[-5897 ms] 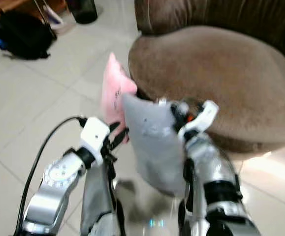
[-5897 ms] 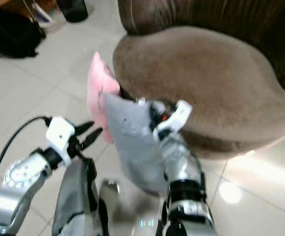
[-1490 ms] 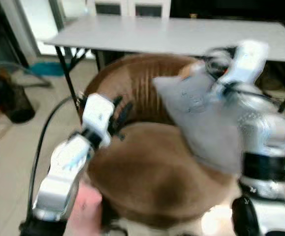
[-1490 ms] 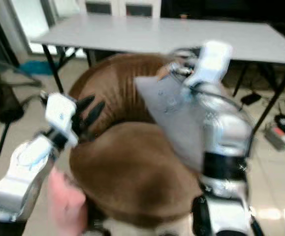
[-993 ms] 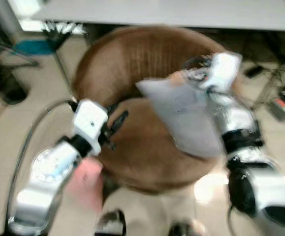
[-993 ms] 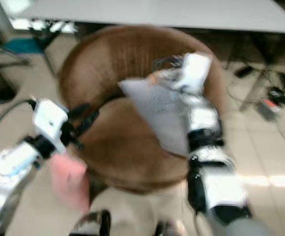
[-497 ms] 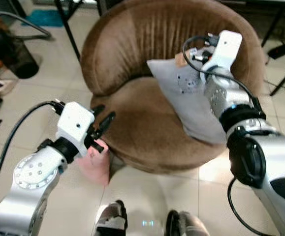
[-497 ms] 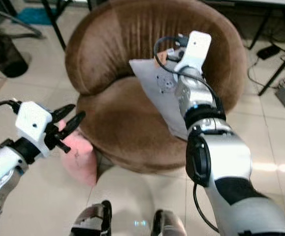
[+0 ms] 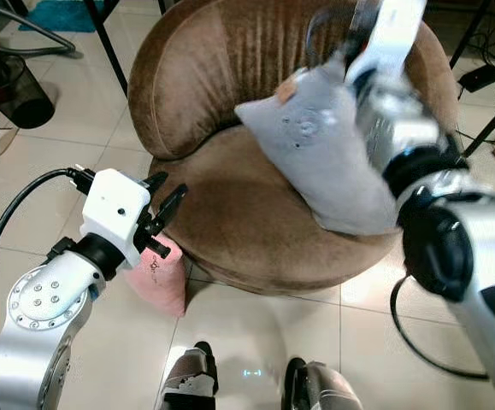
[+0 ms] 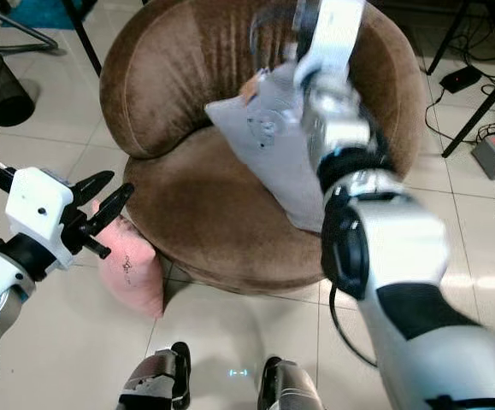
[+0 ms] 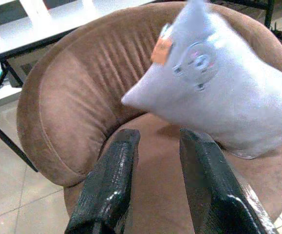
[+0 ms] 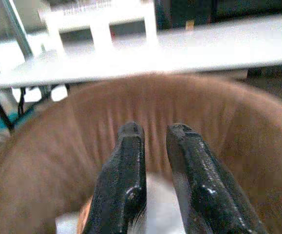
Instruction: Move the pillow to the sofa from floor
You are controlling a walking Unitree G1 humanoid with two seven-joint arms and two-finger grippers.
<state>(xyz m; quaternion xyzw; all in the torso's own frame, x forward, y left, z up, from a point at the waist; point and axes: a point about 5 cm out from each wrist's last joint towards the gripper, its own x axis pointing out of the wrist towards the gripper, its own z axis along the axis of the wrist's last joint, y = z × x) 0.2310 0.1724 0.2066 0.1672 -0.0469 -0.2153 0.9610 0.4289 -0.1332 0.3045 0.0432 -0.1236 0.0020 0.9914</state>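
At lower left the left gripper hangs spread and empty above a pink pillow on the floor. Centre frame, the grey pillow hangs over the sofa; the right gripper, upper right, still holds it by a corner, and delivery seems nearly finished.

Bright, even indoor light. The right arm is smeared with motion blur in the head views. Glare spots shine on the floor tiles. The right wrist view is soft and hazy, its white surface overexposed.
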